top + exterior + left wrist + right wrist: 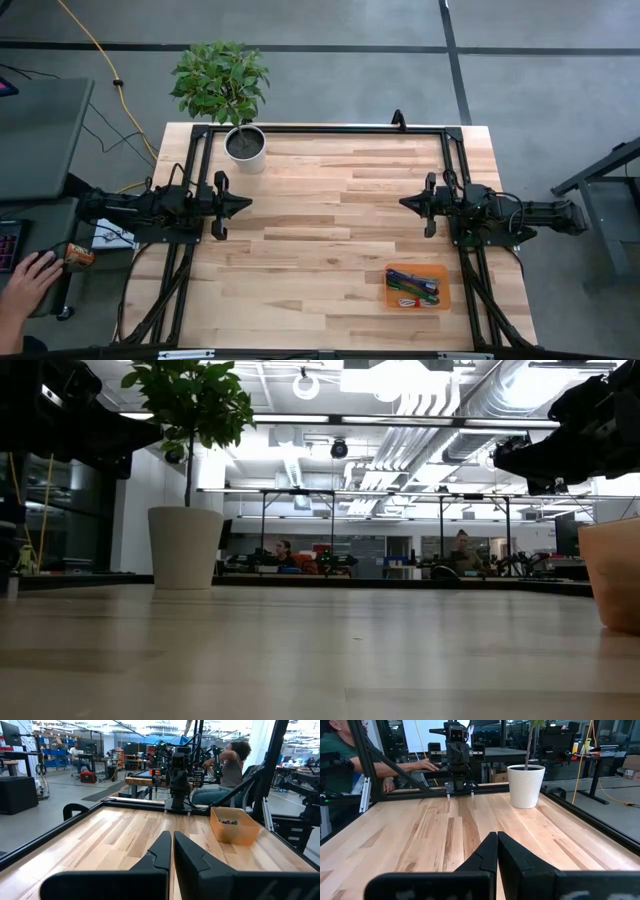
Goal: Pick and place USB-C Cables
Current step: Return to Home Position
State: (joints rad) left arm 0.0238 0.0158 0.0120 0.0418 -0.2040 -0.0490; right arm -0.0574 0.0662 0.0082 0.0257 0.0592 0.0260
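Observation:
Several USB-C cable bundles [414, 288], green, dark blue, silvery grey and white with red, lie in a deep orange bin [394, 273] at the table's near right. The bin also shows in the left wrist view [233, 831] and the low view [612, 575]. My left gripper [246, 204] is shut and empty above the table's left side. My right gripper [404, 203] is shut and empty above the table's right side, beyond the bin. Both show shut in their wrist views [172, 851] [497, 851].
A potted plant in a white pot [245, 147] stands at the table's far left. A black frame [330, 129] runs round the table's edges. A person's hand [28, 280] rests at a desk beyond the left edge. Bare wood [320, 250] lies between the arms.

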